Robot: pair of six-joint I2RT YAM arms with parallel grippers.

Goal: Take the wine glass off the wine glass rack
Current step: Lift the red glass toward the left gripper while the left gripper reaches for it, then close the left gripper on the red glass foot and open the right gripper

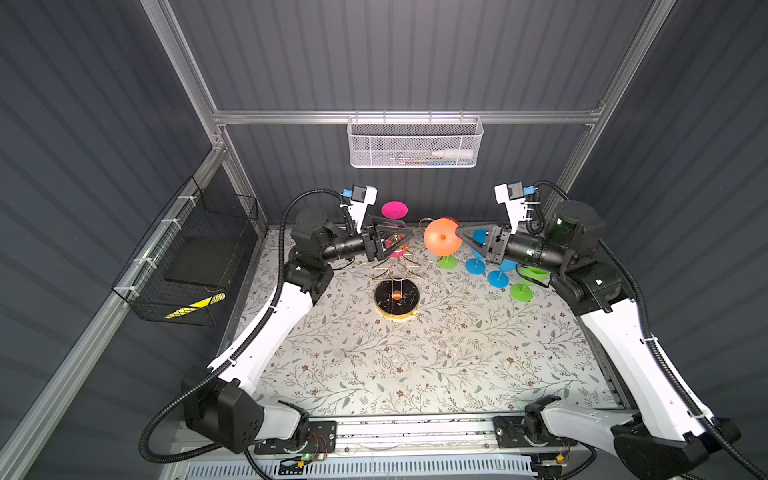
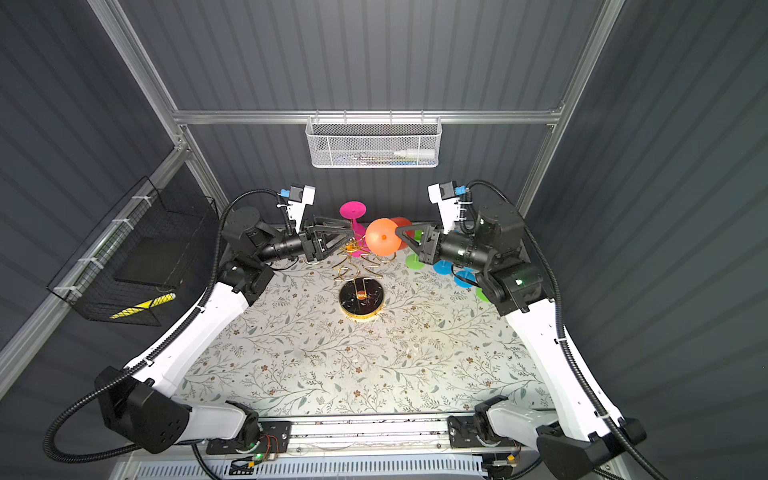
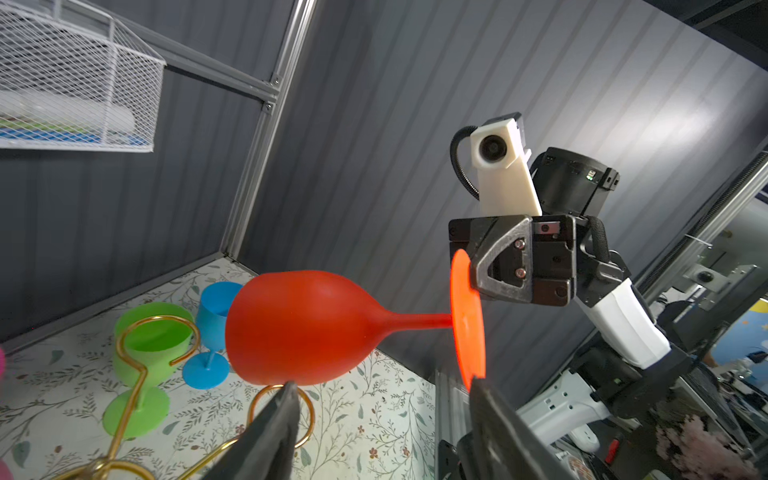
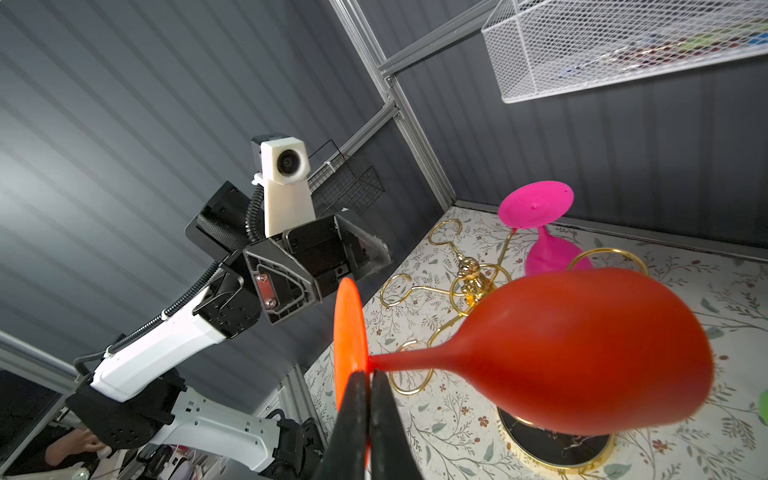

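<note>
In a top view: right gripper (image 1: 458,233) pinches the orange wine glass (image 1: 441,245) by its foot, sideways, beside the rack (image 1: 405,300).
Left wrist: left gripper (image 3: 382,384) open, glass just ahead.
Right wrist: jaws clamped on foot rim.

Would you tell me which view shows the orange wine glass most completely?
The left wrist view: the orange wine glass shows side-on, bowl, stem and foot. The right wrist view hides part of the foot behind the right gripper; both top views show mainly the foot.

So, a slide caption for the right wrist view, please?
Right gripper holds the orange wine glass by its foot, beside the gold rack.
</note>
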